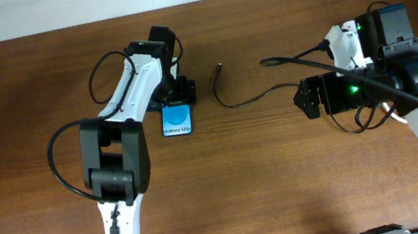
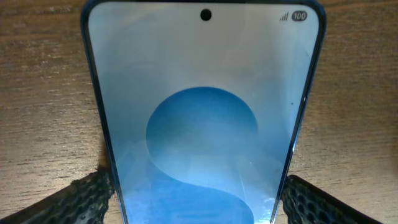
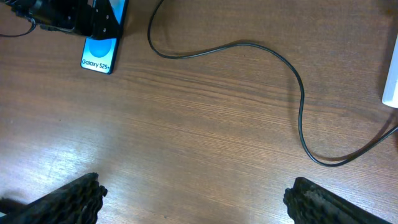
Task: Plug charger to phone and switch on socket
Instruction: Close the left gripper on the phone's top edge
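Phone between open left fingers, charger apart

Dark wood-grain table, pale strip behind.

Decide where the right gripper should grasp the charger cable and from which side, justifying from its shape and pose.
Grip the charger just behind its plug tip, coming from above and straddling the cable. It lies flat on the table and is too thin to catch sideways. A hold near the tip should keep the limp end steerable toward the phone.
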`<state>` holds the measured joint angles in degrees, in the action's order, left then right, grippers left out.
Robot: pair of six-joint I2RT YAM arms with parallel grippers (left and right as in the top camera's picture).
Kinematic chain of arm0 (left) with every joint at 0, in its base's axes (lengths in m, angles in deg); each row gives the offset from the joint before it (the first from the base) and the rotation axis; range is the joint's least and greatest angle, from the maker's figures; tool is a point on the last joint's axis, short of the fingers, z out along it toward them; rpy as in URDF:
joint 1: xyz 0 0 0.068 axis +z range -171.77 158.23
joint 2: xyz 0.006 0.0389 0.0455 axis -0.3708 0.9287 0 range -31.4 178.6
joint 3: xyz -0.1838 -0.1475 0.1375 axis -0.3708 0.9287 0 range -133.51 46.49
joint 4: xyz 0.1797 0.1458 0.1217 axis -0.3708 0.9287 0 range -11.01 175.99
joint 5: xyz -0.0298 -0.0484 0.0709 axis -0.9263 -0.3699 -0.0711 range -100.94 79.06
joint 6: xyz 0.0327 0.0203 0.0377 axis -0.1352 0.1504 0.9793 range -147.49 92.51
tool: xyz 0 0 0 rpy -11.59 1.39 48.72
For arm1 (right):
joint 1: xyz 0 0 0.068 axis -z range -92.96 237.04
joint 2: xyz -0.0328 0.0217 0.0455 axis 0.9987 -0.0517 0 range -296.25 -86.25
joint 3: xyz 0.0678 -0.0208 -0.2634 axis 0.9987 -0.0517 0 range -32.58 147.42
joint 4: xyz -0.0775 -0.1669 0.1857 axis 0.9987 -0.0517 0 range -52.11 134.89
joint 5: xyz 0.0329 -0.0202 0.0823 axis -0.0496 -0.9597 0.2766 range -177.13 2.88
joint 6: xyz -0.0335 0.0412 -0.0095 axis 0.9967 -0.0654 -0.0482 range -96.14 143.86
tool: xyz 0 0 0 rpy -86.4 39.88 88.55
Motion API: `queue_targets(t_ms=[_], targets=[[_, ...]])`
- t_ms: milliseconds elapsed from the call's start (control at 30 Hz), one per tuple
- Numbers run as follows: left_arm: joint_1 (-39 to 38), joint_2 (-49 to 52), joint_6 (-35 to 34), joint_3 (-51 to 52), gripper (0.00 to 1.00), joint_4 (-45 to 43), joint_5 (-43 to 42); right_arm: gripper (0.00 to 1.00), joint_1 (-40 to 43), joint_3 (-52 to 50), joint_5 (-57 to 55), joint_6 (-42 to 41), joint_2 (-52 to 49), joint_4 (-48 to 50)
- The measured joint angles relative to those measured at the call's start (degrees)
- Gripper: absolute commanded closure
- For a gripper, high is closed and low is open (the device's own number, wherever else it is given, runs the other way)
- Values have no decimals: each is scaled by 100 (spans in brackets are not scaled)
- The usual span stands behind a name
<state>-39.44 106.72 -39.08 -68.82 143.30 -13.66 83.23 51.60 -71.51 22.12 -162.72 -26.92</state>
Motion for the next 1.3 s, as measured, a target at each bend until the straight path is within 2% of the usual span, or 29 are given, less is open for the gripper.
queue_targets(t_ms=[300,867,900,1300], targets=[[-26,7,2,0,15,-63,61,2,0,0,-2,4,0,0],[-26,9,2,0,17,-68,68,2,0,0,0,0,0,0],[-26,11,2,0,20,-68,68,2,0,0,-2,0,0,2],[-26,9,17,0,25,-63,66,2,0,0,0,-2,0,-17]])
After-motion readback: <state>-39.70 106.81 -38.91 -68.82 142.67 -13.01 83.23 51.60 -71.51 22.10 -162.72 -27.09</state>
